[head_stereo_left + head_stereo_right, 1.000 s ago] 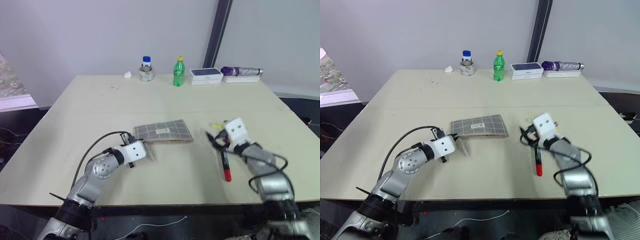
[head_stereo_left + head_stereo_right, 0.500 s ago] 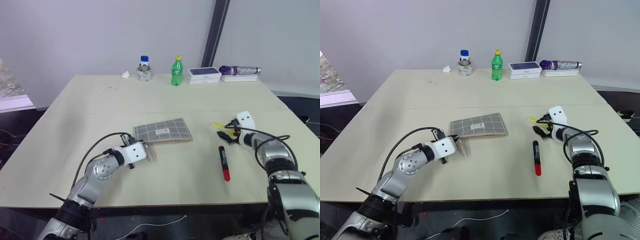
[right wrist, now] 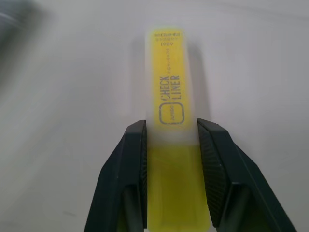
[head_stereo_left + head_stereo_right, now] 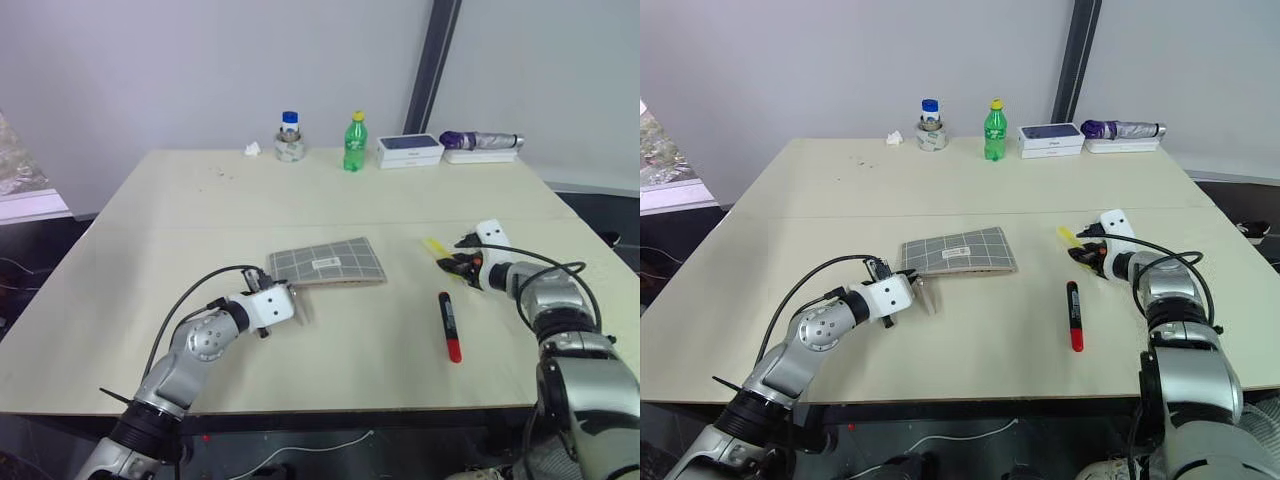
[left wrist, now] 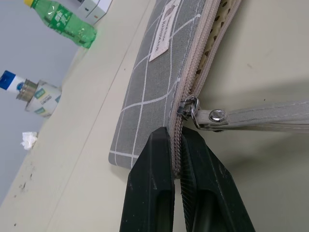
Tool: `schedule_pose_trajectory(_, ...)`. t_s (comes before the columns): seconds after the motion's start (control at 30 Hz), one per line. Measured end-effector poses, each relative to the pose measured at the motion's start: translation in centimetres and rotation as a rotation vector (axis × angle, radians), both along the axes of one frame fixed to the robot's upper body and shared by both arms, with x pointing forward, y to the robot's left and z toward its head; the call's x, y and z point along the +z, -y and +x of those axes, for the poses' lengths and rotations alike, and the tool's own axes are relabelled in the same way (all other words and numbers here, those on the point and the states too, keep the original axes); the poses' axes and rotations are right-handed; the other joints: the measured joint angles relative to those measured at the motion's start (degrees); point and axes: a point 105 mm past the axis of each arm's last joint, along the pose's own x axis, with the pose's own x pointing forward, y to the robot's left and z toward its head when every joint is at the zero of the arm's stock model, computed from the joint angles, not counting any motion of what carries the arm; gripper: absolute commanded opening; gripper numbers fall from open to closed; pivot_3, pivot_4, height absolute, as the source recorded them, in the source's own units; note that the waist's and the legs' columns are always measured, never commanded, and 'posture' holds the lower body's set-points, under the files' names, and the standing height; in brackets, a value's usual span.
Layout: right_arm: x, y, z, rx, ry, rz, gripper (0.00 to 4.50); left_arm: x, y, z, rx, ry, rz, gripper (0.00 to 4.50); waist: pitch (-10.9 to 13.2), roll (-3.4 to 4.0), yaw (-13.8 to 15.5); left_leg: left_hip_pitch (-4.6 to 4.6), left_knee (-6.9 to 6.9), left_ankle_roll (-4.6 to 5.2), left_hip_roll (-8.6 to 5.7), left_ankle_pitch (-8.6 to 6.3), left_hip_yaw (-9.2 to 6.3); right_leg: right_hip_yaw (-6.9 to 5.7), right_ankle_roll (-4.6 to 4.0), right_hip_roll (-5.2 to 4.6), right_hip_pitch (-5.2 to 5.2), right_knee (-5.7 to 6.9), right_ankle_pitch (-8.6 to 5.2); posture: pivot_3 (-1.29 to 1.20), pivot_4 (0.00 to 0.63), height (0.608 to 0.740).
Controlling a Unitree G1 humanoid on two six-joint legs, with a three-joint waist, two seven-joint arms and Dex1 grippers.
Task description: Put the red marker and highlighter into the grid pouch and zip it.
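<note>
Highlighter (image 3: 173, 145) sits between the right gripper (image 3: 171, 169)'s two fingers, which press its yellow cap on both sides just behind the printed barrel; from the head views it lies low over the table (image 4: 200, 220), right of the grid pouch (image 4: 328, 263), and whether it has left the surface I cannot tell. Gripping it along its length looks meant to let it be carried barrel-first toward the pouch mouth. The left gripper (image 5: 176, 193) is pinched tight on the pouch's zipper edge at the corner, just behind the slider and its strap-like pull tab (image 5: 260, 120), probably to anchor the pouch and keep the partly gaping opening steady for loading. The red marker (image 4: 448, 325) lies flat on the table, between pouch and right arm, nearer the front edge, untouched, likely next in turn
</note>
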Motion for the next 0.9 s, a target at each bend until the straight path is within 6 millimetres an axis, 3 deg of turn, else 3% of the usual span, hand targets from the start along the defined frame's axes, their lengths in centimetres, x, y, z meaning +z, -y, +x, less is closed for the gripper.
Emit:
schedule_pose_trajectory(0.17, 1.6, -8.6, -6.1, 0.35, 0.106, 0.051, 0.91, -0.2, 0.2, -0.1, -0.017, -0.016, 0.001, 0.0, 0.0, 0.0, 0.22, -0.03, 0.05, 0.01, 0.0, -0.01, -0.09, -0.03, 0.01, -0.01, 0.03, 0.0, 0.0, 0.0, 0.15, 0.74)
schedule_pose_trajectory(0.3, 0.6, -12.1, -9.8, 0.492, 0.144, 0.0, 0.91, -0.2, 0.4, 0.2, -0.021, -0.027, -0.014, 0.0, -0.01, -0.03, 0.66, 0.01, 0.1, 0.02, -0.06, -0.02, -0.17, -0.08, 0.01, -0.01, 0.07, 0.02, 0.0, 0.0, 0.15, 0.74)
schedule_pose_trajectory(0.4, -0.5, -13.1, -10.6, 0.509, 0.122, -0.002, 0.91, 0.1, 0.5, 0.4, -0.032, -0.033, -0.023, 0.0, -0.01, -0.03, 0.86, 0.01, 0.11, 0.01, -0.06, -0.02, -0.16, -0.07, 0.01, -0.01, 0.05, 0.04, 0.01, 0.0, 0.15, 0.74)
schedule_pose_trajectory(0.5, -2.0, -13.2, -10.6, 0.505, 0.138, -0.129, 0.91, 0.5, 0.8, 0.6, -0.044, -0.03, -0.031, 0.0, -0.01, -0.03, 1.09, 0.01, 0.09, 0.01, -0.16, -0.02, -0.16, -0.07, 0.01, -0.01, 0.03, 0.03, 0.0, 0.0, 0.15, 0.74)
schedule_pose_trajectory(0.57, -2.7, -13.1, -10.1, 0.459, 0.132, -0.123, 0.91, 0.6, 0.8, 0.6, -0.05, -0.033, -0.035, 0.0, -0.01, -0.03, 1.1, 0.01, 0.08, 0.01, -0.17, -0.01, -0.15, -0.06, 0.01, 0.0, 0.03, 0.04, 0.01, 0.0, 0.15, 0.74)
schedule_pose_trajectory(0.9, -2.5, -12.4, -7.6, 0.353, 0.156, -0.151, 0.91, 0.8, 1.1, 0.3, -0.091, -0.028, -0.028, 0.0, -0.01, -0.03, 1.25, 0.01, 0.08, 0.01, -0.16, -0.01, -0.15, -0.07, 0.01, 0.0, 0.04, 0.03, 0.01, 0.0, 0.15, 0.74)
